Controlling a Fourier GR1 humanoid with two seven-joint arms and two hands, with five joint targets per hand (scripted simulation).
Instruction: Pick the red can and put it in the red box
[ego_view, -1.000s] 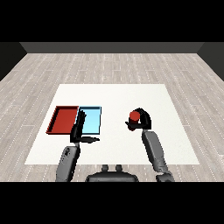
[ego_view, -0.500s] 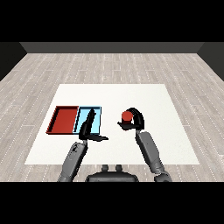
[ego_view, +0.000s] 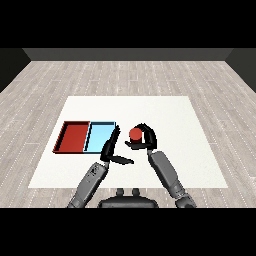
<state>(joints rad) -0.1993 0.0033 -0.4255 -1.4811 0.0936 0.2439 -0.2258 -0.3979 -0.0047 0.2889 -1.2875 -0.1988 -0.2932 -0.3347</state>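
Right hand (ego_view: 145, 141) is curling round the red can (ego_view: 135, 133), right of the blue tray (ego_view: 100, 136); left hand (ego_view: 111, 150) is hovering with fingers straight.

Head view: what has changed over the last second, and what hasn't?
The right hand, curled round the red can, has carried it left toward the trays. The left hand, fingers straight, has shifted right, beside the light blue tray. The red tray and the light blue tray lie as before.
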